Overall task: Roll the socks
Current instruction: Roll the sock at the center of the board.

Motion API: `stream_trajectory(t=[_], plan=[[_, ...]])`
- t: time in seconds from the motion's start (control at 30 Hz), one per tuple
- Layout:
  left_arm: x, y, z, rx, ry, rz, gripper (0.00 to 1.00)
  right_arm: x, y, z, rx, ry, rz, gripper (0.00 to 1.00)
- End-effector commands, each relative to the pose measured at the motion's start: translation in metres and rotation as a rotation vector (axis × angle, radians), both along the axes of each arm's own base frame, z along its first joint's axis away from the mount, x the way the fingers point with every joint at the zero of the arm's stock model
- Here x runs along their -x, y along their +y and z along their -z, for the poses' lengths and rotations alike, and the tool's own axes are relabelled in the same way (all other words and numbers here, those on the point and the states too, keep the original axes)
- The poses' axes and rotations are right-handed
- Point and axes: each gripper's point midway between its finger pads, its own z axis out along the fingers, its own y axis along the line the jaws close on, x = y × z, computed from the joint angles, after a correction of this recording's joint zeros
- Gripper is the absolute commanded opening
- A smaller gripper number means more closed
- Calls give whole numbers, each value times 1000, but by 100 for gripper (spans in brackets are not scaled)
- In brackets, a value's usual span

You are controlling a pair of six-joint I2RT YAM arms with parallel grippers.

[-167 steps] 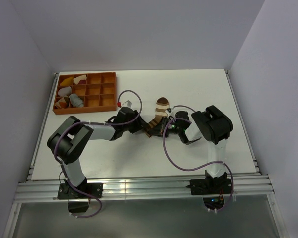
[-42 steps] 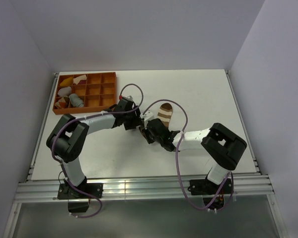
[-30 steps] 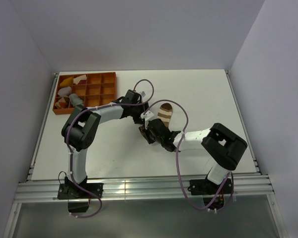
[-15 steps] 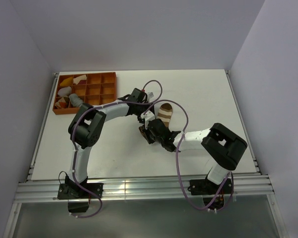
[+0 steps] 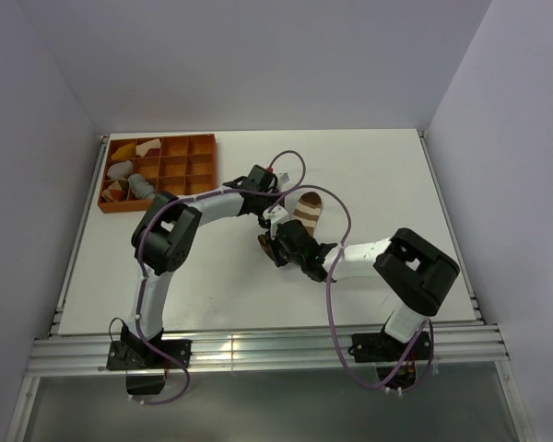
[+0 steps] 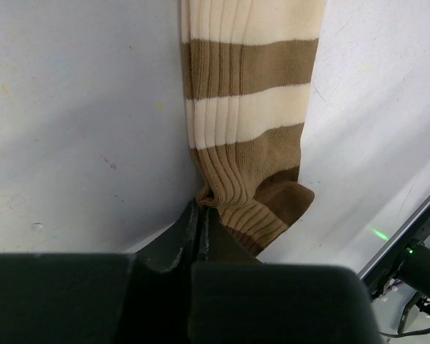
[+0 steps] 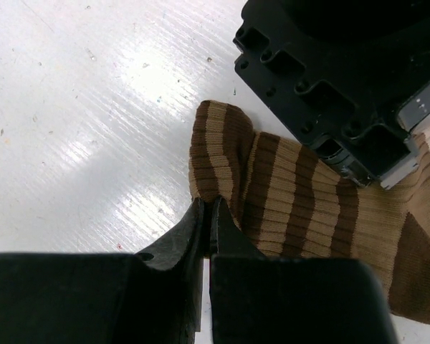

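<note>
A brown sock with cream stripes [image 5: 306, 210] lies mid-table, its toe toward the back. In the left wrist view my left gripper [image 6: 201, 208] is shut, pinching the sock's [image 6: 249, 107] side edge by its dark brown patch. In the top view the left gripper [image 5: 273, 217] sits just left of the sock. My right gripper [image 7: 206, 203] is shut on the bunched near end of the sock [image 7: 301, 193], with the left gripper's black body [image 7: 344, 86] just beyond. From above, the right gripper [image 5: 269, 245] is close below the left one. The sock's middle is hidden under both.
An orange compartment tray [image 5: 180, 168] stands at the back left, holding a grey fabric bundle [image 5: 142, 188] and yellow and white pieces [image 5: 120, 169]. Both arms' purple cables [image 5: 332, 276] loop over the table. Walls close in the table's left, back and right sides.
My left arm has shifted slightly right at the sock, and its gripper has closed on the sock's edge. The right gripper has stayed shut on the near end.
</note>
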Motion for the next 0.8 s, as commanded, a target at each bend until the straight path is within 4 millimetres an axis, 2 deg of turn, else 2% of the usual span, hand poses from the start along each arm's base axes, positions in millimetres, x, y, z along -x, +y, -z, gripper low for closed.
stream_trajectory(t=[0.0, 0.1, 0.3, 0.37, 0.57, 0.6, 0.73, 0.77], plan=[[23, 41, 64, -245, 64, -21, 0, 2, -5, -2, -15, 11, 6, 0], [9, 52, 60, -253, 39, -88, 0, 4, -6, -1, -26, 34, 3, 0], [-27, 77, 39, -205, -23, -236, 0, 12, -1, 1, -44, 119, -40, 0], [-33, 77, 31, -192, -51, -258, 0, 12, 0, -1, -54, 136, -46, 0], [-43, 84, 18, -161, -96, -324, 0, 21, 3, 2, -104, 278, -79, 0], [-45, 86, 18, -160, -96, -332, 0, 20, -3, 8, -104, 321, -62, 0], [-48, 86, 13, -146, -113, -323, 0, 16, -2, 15, -125, 424, -90, 0], [-48, 86, 13, -149, -116, -323, 0, 20, -1, 22, -129, 469, -108, 0]])
